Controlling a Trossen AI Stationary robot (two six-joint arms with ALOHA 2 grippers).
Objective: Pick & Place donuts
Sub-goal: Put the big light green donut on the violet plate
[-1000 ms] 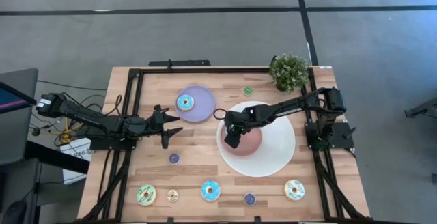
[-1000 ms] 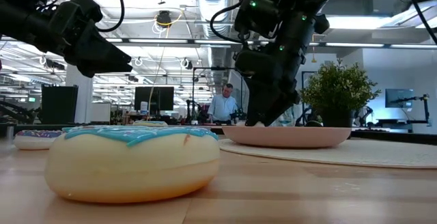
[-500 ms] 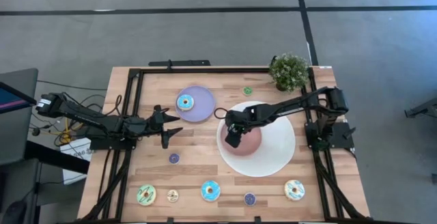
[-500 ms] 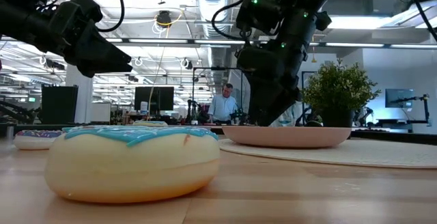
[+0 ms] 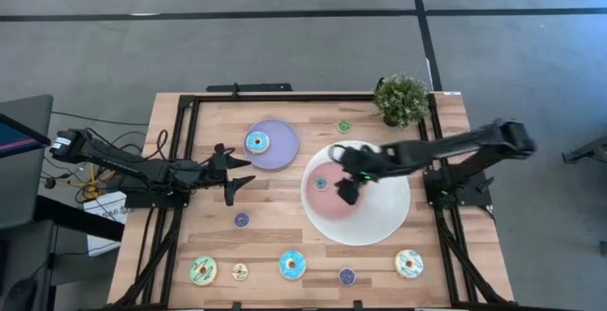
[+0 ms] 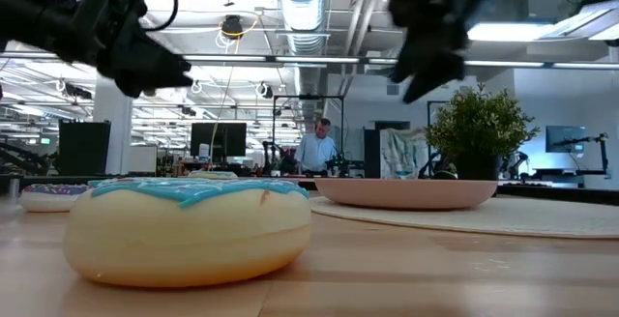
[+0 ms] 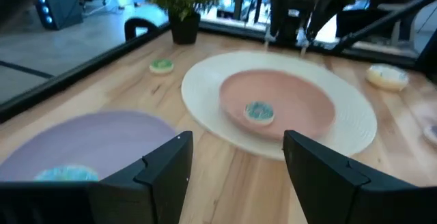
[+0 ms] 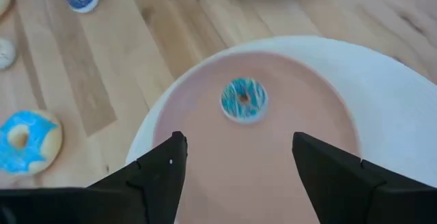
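On the table's left side, at about 9 o'clock in the high view, the left gripper (image 5: 231,173) waits with its jaws parted and nothing between them, just beside the lilac plate (image 5: 281,150) at 11 o'clock, which already carries 1 blue-iced donut (image 5: 257,142). Along the 6 o'clock edge 5 more donuts lie loose on the wood, among them a large blue one (image 5: 292,265) and a green one (image 5: 203,270), seemingly waiting their turn. Near centre the pink plate (image 5: 332,198) sits on the wide white plate (image 5: 389,218), and 1 mini blue donut (image 5: 321,183) lies on the pink plate. The right gripper (image 5: 347,190) hangs above that plate, released and empty, its spread fingers (image 8: 153,176) framing the mini donut below, which suggests a placement is complete.
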